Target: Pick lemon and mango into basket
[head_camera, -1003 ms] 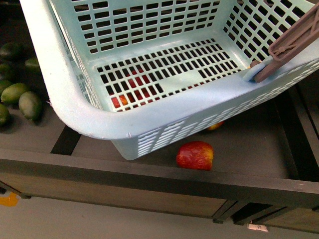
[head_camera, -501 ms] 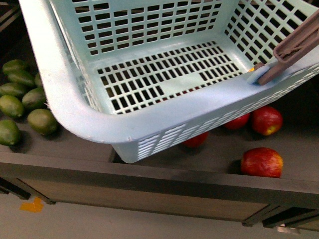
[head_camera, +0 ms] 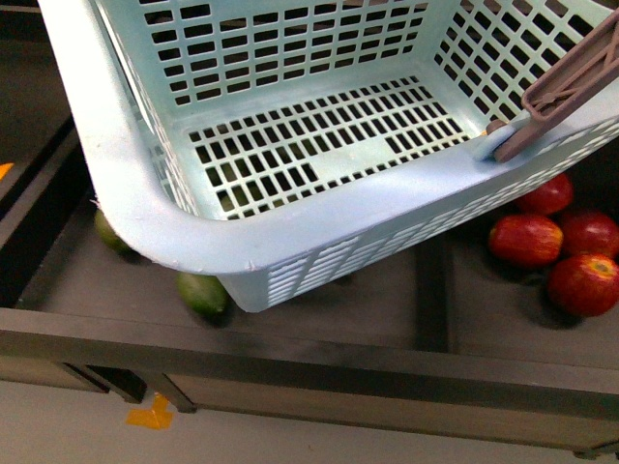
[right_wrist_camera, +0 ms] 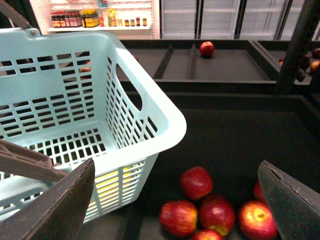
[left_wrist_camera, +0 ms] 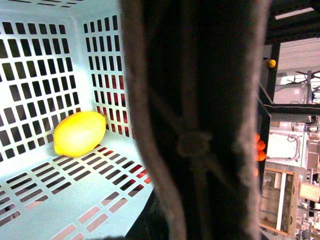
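Observation:
The light aqua basket (head_camera: 145, 213) hangs over a dark produce shelf and fills most of the front view. Its brownish handle (head_camera: 571, 82) crosses the upper right corner. In the left wrist view that handle (left_wrist_camera: 195, 140) fills the middle, very close and blurred. My left gripper is shut on it, and its fingers do not show. The yellow lemon (left_wrist_camera: 80, 133) lies on the basket floor (left_wrist_camera: 65, 210) in a corner. My right gripper (right_wrist_camera: 177, 200) stands open beside the basket (right_wrist_camera: 165, 115), above red fruits, with nothing between its fingers (right_wrist_camera: 65, 200). The mango is out of view.
Several red apple-like fruits (head_camera: 525, 240) lie in the shelf bin at the right, also in the right wrist view (right_wrist_camera: 196, 182). Green fruits (head_camera: 201, 292) lie under the basket's left corner. A dark divider (head_camera: 432, 290) splits the bins, and the shelf's front rail (head_camera: 309, 362) runs across.
In the front view the shelf has slid to the right under the basket. The red fruits now sit at the far right, and the green fruits are partly under the basket. The basket keeps its place.

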{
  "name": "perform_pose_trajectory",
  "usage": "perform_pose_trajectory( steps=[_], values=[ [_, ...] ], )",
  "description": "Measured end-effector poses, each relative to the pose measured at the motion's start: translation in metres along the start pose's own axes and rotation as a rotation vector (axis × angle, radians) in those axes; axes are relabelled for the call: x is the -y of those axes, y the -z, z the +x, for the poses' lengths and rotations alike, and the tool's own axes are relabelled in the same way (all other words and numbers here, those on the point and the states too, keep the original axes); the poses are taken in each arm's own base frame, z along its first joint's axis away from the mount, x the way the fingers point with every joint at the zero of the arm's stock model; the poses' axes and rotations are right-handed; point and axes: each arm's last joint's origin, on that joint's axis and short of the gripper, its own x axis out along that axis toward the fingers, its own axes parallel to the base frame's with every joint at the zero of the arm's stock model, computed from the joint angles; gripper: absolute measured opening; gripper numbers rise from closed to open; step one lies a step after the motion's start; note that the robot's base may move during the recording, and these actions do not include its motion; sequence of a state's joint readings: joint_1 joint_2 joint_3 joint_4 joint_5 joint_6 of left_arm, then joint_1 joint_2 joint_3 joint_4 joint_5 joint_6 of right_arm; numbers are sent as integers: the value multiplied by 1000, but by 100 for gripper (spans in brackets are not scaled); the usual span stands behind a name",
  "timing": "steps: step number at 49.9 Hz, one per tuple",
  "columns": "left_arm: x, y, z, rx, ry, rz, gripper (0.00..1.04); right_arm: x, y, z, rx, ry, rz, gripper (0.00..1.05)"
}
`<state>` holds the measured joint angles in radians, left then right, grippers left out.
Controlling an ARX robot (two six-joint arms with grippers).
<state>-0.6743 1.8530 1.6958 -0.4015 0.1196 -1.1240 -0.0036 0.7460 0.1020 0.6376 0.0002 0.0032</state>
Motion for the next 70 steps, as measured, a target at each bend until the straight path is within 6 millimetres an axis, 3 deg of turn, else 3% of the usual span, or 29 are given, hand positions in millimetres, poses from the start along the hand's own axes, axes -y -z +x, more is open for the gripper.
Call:
perform_pose_trajectory(
  steps=[70],
  values=[
    [0, 0, 0, 3, -1, 0, 4, 0, 0, 0, 0, -3, 0, 96]
  ],
)
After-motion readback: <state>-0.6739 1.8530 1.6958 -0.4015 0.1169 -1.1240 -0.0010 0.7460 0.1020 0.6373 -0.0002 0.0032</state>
